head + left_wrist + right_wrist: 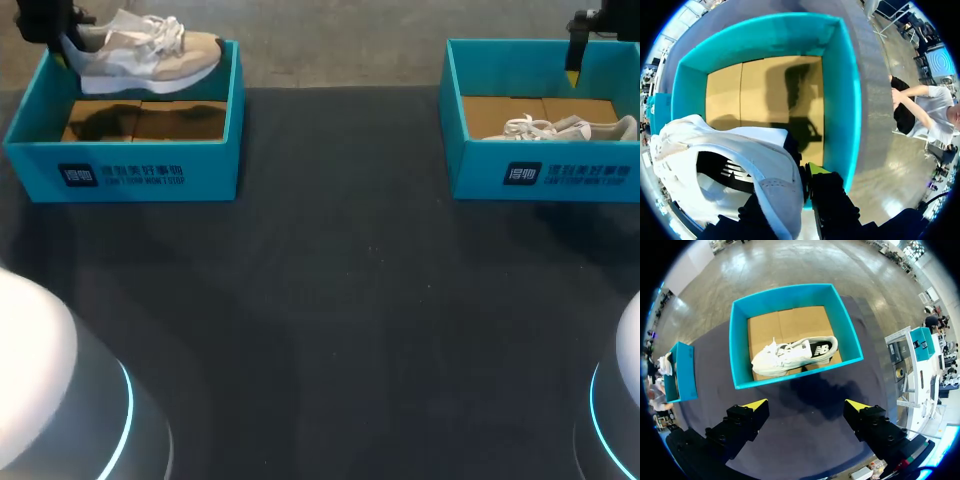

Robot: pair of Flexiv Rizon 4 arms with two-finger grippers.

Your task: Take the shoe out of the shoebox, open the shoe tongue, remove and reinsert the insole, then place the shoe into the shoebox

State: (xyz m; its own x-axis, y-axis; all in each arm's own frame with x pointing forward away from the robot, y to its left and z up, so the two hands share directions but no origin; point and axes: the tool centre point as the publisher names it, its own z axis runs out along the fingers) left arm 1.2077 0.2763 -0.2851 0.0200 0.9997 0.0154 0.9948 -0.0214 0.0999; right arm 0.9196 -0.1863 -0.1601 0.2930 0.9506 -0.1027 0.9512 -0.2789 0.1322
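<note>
Head view: left gripper (65, 52) grips shoe (150, 50) over shoebox (130, 175)

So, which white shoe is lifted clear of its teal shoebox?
The white-and-beige shoe held above the left teal shoebox; the other white shoe lies inside the right teal shoebox.

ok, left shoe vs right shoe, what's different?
The left shoe is held above the left box by the left gripper; the right shoe lies inside the right box, ungripped. The left shoe shows tan panels, the right shoe looks mostly white. Both are laced sneakers.
</note>
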